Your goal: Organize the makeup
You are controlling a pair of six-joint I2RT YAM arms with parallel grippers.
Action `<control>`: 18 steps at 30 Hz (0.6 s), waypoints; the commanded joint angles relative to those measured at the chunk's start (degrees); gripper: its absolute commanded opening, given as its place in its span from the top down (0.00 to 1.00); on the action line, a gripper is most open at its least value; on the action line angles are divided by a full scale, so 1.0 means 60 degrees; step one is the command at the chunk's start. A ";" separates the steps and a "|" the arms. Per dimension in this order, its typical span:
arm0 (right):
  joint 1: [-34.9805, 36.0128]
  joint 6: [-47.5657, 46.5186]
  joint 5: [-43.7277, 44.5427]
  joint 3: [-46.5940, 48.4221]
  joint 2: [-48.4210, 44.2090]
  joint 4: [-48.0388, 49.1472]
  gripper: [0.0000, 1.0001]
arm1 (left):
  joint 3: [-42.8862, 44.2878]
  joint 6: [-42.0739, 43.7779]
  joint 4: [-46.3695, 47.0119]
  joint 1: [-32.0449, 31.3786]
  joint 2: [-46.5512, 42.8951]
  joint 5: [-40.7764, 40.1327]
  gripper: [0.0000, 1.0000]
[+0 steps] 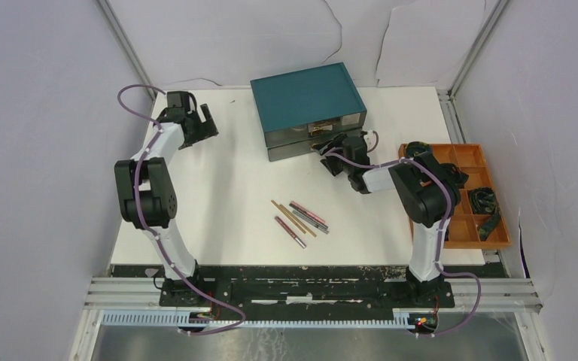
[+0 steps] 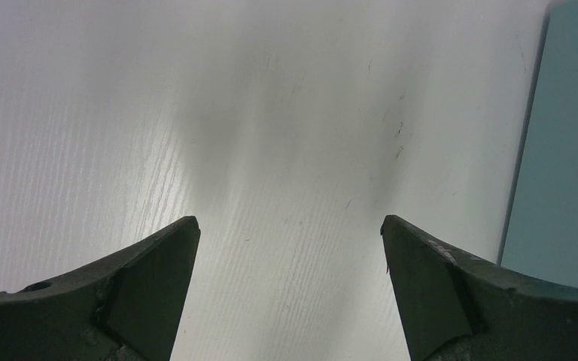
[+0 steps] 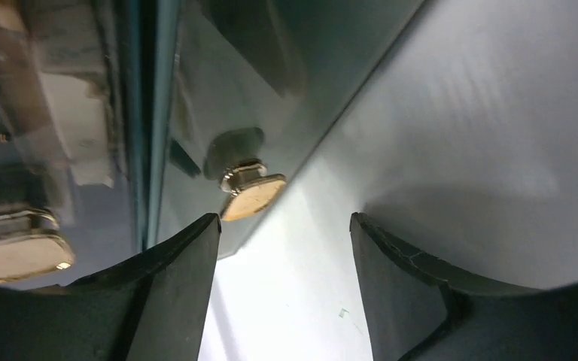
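Several thin pencils point(image 1: 299, 219) lie loose on the white table, in front of the teal drawer box point(image 1: 307, 105). The compacts, tin, palette, cube and packet are out of view. My right gripper point(image 1: 331, 147) is open and empty at the box's front face; in the right wrist view its gripper point(image 3: 284, 226) sits just below the lower drawer's gold knob point(image 3: 252, 192), apart from it. A second gold knob point(image 3: 16, 252) shows at the left. My left gripper point(image 1: 209, 120) is open and empty at the back left; its gripper in the left wrist view point(image 2: 290, 226) hangs over bare table.
An orange compartment tray point(image 1: 459, 195) with black coiled items stands at the right, beside the right arm. The teal box's side point(image 2: 572, 150) shows at the right edge of the left wrist view. Grey walls enclose the table on three sides.
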 commanded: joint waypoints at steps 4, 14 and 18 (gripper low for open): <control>-0.0030 0.0802 0.0322 0.0518 0.0499 0.2115 0.29 | 0.0326 0.0258 0.0232 0.0041 0.0219 0.0009 0.02; -0.0161 0.0658 0.0291 0.0681 0.0793 0.2185 0.33 | 0.0378 0.0272 0.0217 0.0031 0.0430 -0.0018 0.02; -0.0187 0.0774 0.0292 0.0697 0.0947 0.2338 0.51 | 0.0393 0.0272 0.0215 0.0042 0.0445 0.0000 0.02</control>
